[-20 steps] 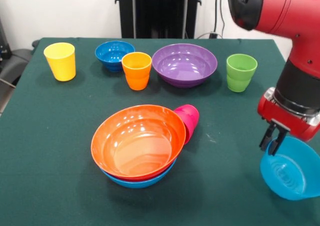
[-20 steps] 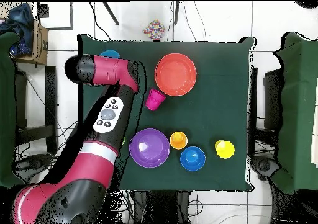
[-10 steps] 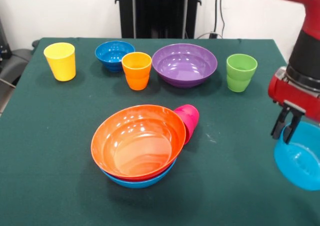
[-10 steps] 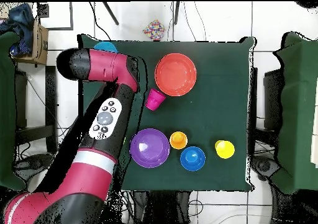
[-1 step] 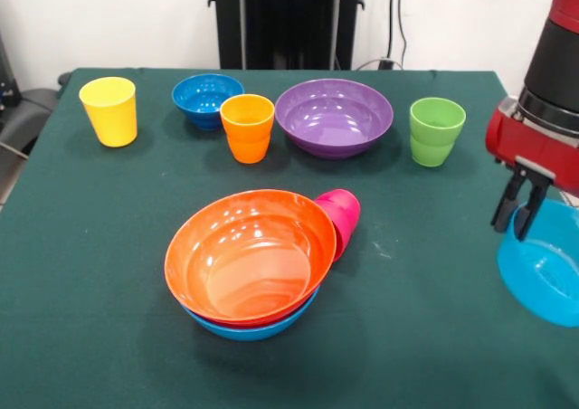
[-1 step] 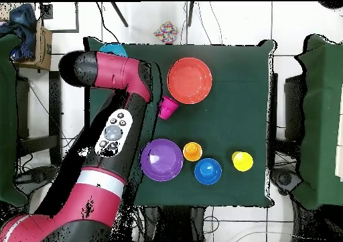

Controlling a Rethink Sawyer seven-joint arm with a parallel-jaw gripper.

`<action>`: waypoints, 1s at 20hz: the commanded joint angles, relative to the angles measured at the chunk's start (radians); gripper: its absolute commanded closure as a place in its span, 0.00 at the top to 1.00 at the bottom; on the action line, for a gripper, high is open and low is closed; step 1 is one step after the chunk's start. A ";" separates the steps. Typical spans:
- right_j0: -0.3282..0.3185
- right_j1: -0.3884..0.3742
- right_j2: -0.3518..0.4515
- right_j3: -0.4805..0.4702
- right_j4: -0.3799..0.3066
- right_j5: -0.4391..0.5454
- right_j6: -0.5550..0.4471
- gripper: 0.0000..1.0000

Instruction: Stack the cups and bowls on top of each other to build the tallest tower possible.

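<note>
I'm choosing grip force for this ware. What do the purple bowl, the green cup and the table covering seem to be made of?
The purple bowl looks like hard glossy plastic: bright highlights sit on its inner wall. The green cup looks like the same smooth plastic, with a softer sheen. The table covering seems to be matte dark-green cloth; it shows no glare.

Spreading across most of the front view: a table draped in dark green cloth. Rising behind it along the top, a white wall, with dark cables hanging at upper right. Peeking in at the left edge, part of a dark chair.

Lying on the pale tiled floor at overhead top centre, a small multicoloured object. Sitting at upper left, a cardboard box with blue cloth beside it.
</note>
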 commanded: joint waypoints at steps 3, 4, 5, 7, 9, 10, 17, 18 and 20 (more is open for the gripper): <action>0.004 -0.039 0.108 0.145 -0.048 -0.006 0.083 0.00; 0.000 -0.044 0.115 0.152 -0.045 -0.013 0.077 0.00; -0.003 -0.051 0.127 0.171 -0.034 -0.029 0.083 0.00; -0.013 -0.068 0.155 0.208 -0.016 -0.060 0.080 0.00; -0.027 -0.084 0.183 0.241 0.000 -0.084 0.071 0.00; -0.034 -0.094 0.198 0.260 0.006 -0.096 0.066 0.00; -0.071 -0.139 0.262 0.337 0.026 -0.132 0.057 0.00; -0.076 -0.148 0.271 0.352 0.030 -0.139 0.060 0.00; -0.086 -0.162 0.293 0.383 0.041 -0.161 0.061 0.00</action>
